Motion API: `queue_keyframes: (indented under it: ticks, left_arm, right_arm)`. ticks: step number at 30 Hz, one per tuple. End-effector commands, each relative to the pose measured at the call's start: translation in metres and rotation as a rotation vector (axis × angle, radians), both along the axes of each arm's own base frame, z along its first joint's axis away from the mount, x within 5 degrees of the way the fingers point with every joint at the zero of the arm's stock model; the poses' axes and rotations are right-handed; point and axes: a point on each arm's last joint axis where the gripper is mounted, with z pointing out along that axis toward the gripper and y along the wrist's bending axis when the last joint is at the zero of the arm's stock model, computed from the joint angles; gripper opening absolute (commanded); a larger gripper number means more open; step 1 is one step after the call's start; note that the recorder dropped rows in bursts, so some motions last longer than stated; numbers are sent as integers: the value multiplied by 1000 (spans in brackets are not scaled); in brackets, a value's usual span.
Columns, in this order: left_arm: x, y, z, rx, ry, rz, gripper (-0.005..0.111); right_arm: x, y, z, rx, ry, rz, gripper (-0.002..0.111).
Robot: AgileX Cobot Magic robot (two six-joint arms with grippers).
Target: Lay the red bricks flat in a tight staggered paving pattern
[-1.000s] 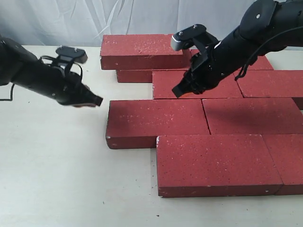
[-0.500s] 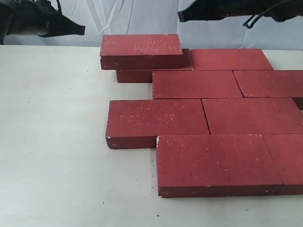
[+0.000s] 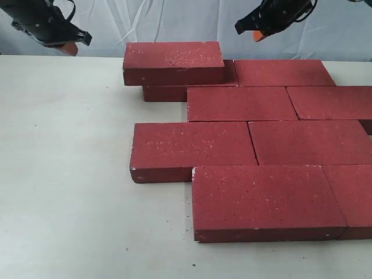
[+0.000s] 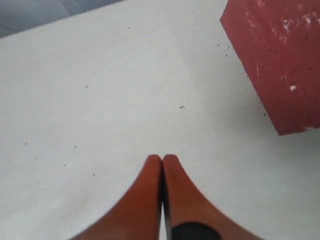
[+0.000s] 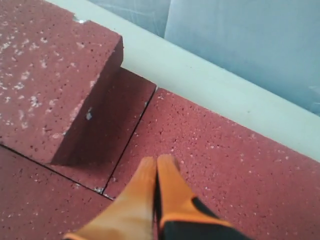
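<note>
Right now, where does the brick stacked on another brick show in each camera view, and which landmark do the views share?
Exterior view: the raised brick sits at the paving's back left corner.
Left wrist view: one brick corner at the frame edge; whether it is the raised one is unclear.
Right wrist view: it fills one corner, shading the lower brick.
Shared landmark: the white table.

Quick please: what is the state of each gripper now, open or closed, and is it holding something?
Left gripper: closed, holding nothing.
Right gripper: closed, holding nothing.
</note>
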Motion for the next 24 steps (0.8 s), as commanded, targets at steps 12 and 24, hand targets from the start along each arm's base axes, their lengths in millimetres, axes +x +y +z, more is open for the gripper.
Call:
queue_keyframes:
  ticks: [12,24]
  left_arm:
    - [41,-42,-54,-121,8,-18,0]
    - [43,-56,-62,-131,12,-39,0]
  right_arm:
    - [29,30,-51,19,-20,38,-1]
    - [32,47,-73,17,-37,58,-1]
